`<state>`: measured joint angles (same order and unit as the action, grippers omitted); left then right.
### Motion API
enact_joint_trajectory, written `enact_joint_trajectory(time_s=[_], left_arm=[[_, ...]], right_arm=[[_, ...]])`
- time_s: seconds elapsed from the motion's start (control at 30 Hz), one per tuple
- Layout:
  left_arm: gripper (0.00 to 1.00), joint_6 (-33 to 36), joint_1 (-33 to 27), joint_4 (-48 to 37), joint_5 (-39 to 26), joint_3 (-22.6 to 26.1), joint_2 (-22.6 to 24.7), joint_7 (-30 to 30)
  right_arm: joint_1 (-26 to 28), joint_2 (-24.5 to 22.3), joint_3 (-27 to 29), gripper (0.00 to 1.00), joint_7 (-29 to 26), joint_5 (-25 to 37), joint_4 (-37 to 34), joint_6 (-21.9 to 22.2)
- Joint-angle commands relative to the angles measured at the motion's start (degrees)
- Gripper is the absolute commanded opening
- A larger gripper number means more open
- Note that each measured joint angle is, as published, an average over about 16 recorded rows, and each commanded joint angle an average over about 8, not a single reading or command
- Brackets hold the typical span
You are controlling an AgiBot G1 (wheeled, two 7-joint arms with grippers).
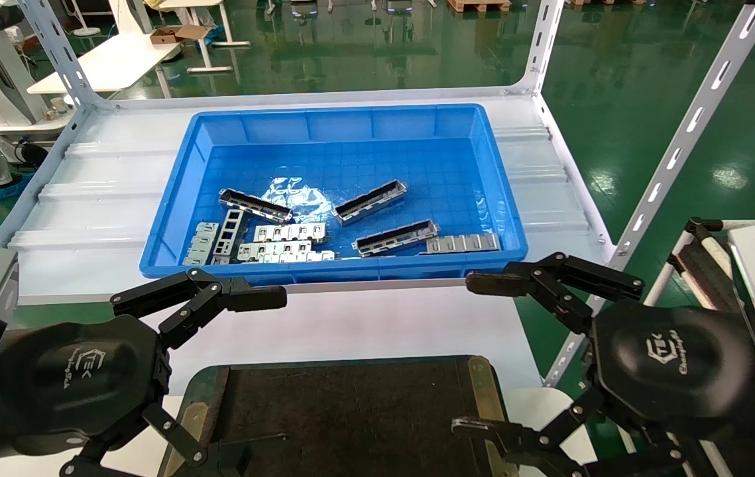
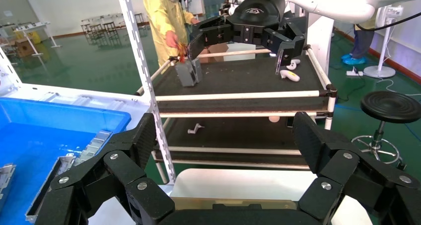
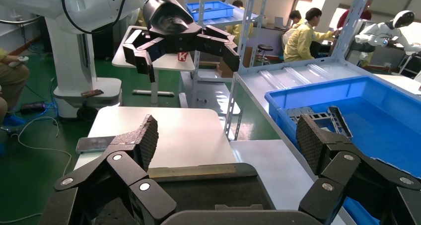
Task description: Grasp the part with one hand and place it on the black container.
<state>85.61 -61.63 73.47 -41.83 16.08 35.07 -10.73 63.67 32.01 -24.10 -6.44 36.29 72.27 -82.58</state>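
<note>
Both hands spread, empty, w/ parts in the bin.

Left hand (image 1: 178, 371) and right hand (image 1: 523, 358) low in head view, fingers wide apart, either side of black container (image 1: 350, 404): flat, matte dark top, dull brass edge strips, bare. Beyond, on white ribbed surface (image 1: 85, 199), blue bin (image 1: 350, 126) w/ three parts: part (image 1: 370, 203) near centre, long narrow silver channel, dark slotted inside, lying at an angle; another just nearer, third to the left. Flat silver plates (image 1: 284, 242) w/ cut-outs along near wall.
</note>
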Motion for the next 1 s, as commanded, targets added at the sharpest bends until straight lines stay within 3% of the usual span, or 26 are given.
enact_joint_trajectory(time_s=[0.03, 1.0], left_arm=[[1.0, 0.0, 0.0, 0.0, 0.0, 0.0, 0.0, 0.0], [1.0, 0.0, 0.0, 0.0, 0.0, 0.0, 0.0, 0.0]], right_arm=[[0.0, 0.0, 0.0, 1.0, 0.0, 0.0, 0.0, 0.0], [0.0, 0.0, 0.0, 1.0, 0.0, 0.0, 0.0, 0.0]])
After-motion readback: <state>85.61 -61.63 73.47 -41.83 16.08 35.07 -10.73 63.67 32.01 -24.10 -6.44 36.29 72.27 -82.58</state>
